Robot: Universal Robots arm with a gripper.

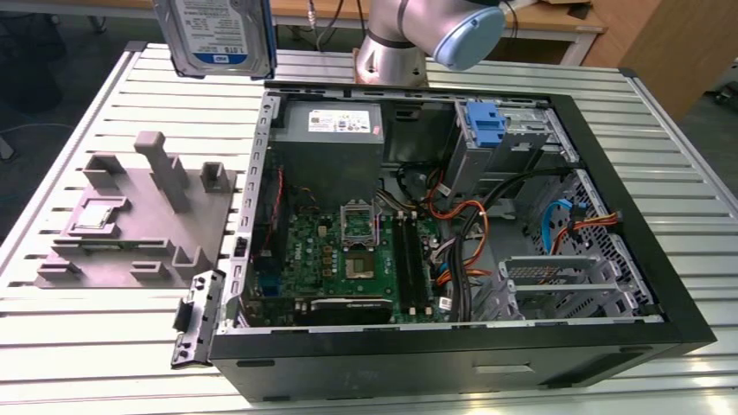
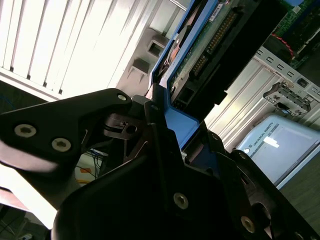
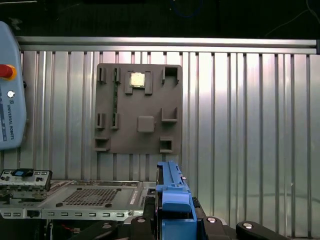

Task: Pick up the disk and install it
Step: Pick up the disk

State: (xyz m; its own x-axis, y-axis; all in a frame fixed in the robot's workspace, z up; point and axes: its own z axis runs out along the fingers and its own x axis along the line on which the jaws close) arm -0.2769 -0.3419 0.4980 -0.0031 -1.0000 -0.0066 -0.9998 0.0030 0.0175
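Disk [image 1: 219, 35]: upright, long axis vertical, label facing the exterior camera.
Gripper [image 2: 177, 127]: clamped on the disk's blue bracket [image 3: 172, 200]; the disk projects beyond the fingers.

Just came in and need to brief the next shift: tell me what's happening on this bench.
The gripper is shut on the disk, clamping its blue-bracketed edge, and holds it in the air over the far end of the slatted table, toward the exterior view's left. The open computer case lies on the table, with a grey fixture block beside it. The disk is not yet in the case.
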